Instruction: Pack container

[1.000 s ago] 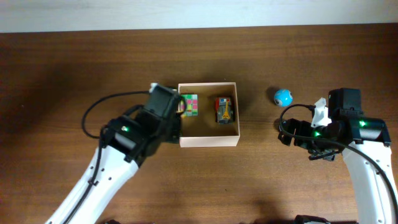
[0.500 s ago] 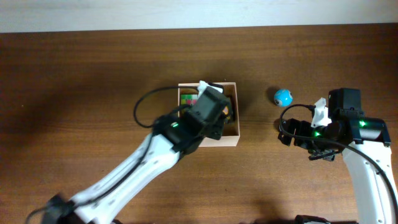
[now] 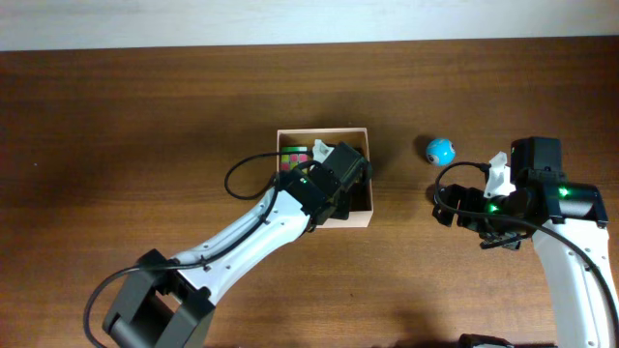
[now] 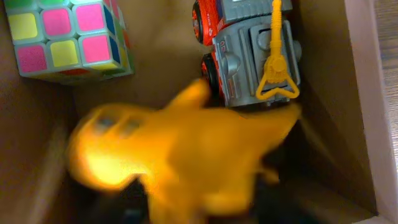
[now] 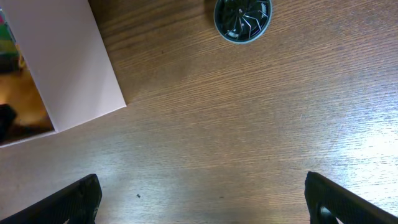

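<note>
Left gripper (image 3: 338,177) has swung in over the last second from the left wall of the container (image 3: 325,221) to above its inside; the right gripper (image 5: 202,202) has not shifted. Overhead: container sits mid-table (image 3: 145,116), and the left wrist covers most of its right half, so only a corner of the cube (image 3: 293,155) shows at upper left. Left wrist view fills in what is hidden: cube (image 4: 68,37) in one corner on the tan floor, grey-and-red truck (image 4: 249,56) beside it against the wall, and a yellow toy (image 4: 186,155) smeared by blur below both, touching or overlapping the truck. Dark finger shapes lie under the blur; cannot tell whether they are clamped on the toy or apart. Right wrist view: both fingertips (image 5: 74,199) at the frame's bottom corners, wide apart, nothing between them, over bare wood. Ball (image 5: 242,18) lies well apart from the container's white wall, blue in the overhead; the dark spoked thing here is another object
</note>
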`<state>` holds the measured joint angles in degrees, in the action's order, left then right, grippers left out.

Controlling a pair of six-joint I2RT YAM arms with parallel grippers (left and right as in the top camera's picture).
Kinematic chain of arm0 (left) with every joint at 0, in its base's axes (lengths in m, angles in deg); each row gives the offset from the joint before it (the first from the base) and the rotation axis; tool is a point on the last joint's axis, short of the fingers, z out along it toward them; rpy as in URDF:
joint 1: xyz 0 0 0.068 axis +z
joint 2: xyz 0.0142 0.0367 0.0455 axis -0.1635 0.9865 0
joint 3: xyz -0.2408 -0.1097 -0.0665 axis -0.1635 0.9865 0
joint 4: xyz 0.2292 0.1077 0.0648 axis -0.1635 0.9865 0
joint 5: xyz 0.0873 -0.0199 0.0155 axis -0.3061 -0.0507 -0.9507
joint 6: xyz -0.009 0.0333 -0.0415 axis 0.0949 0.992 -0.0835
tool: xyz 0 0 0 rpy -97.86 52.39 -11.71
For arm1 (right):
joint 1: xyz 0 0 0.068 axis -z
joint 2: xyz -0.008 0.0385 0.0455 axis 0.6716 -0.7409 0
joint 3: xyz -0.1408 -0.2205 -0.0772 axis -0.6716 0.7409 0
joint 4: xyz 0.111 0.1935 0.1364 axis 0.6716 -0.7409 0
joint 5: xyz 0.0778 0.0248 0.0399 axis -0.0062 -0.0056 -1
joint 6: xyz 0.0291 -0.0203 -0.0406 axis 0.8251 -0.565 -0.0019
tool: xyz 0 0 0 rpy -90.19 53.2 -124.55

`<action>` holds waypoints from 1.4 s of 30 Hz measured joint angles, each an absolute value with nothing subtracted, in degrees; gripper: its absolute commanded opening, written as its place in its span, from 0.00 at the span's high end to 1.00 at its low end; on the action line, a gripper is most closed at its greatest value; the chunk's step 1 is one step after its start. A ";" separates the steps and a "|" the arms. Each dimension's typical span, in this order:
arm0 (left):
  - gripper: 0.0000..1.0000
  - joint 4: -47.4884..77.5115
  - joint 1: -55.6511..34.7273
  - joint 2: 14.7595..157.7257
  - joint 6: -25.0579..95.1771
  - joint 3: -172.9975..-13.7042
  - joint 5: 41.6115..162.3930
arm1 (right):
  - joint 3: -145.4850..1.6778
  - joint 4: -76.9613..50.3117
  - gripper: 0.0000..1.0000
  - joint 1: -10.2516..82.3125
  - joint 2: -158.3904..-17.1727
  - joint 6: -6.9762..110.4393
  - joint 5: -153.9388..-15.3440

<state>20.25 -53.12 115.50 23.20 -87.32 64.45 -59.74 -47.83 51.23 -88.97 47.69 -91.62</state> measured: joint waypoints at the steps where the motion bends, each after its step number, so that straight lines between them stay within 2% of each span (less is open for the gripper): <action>1: 0.24 20.33 -53.12 115.50 23.25 -87.34 64.45 | -59.74 -47.83 0.01 51.23 -88.97 47.69 -91.65; 9: 0.23 29.34 -53.12 115.52 25.63 -97.68 64.45 | -59.74 -47.85 0.01 51.23 -88.97 47.69 -91.65; 10: 0.22 30.78 -53.12 115.50 26.22 -99.93 64.45 | -59.74 -47.85 0.01 51.23 -88.97 47.71 -91.62; 13: 0.08 34.78 -53.05 114.78 27.90 -105.24 63.16 | -59.74 -47.85 0.01 51.23 -88.97 46.88 -91.65; 16: 0.03 39.57 -52.33 112.66 28.71 -108.96 59.73 | -59.74 -47.76 0.01 51.23 -88.97 45.79 -91.62; 19: 0.02 43.28 -49.75 109.36 29.06 -111.14 56.56 | -59.74 -47.00 0.01 51.23 -88.97 45.15 -91.62; 27: 0.00 52.70 -33.77 94.49 34.98 -111.91 53.85 | -61.29 -42.23 0.01 50.58 -88.97 44.89 -91.62; 29: 0.00 54.30 -30.38 91.11 37.61 -112.15 54.29 | -62.82 -40.37 0.06 49.51 -89.06 44.63 -91.43; 32: 0.00 57.77 -26.08 86.97 40.34 -112.72 54.81 | -66.17 -38.65 0.05 47.43 -90.37 44.02 -91.45; 36: 0.01 62.56 -22.47 84.40 42.00 -112.83 55.08 | -70.49 -38.27 0.00 45.79 -96.10 43.54 -90.14; 42: 0.01 65.82 -21.10 84.59 42.87 -112.83 55.51 | -72.77 -33.95 0.00 46.47 -108.08 43.32 -85.55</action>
<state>65.82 -21.10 84.59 42.87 -112.83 55.51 -72.77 -33.95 46.47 -108.08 43.32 -85.55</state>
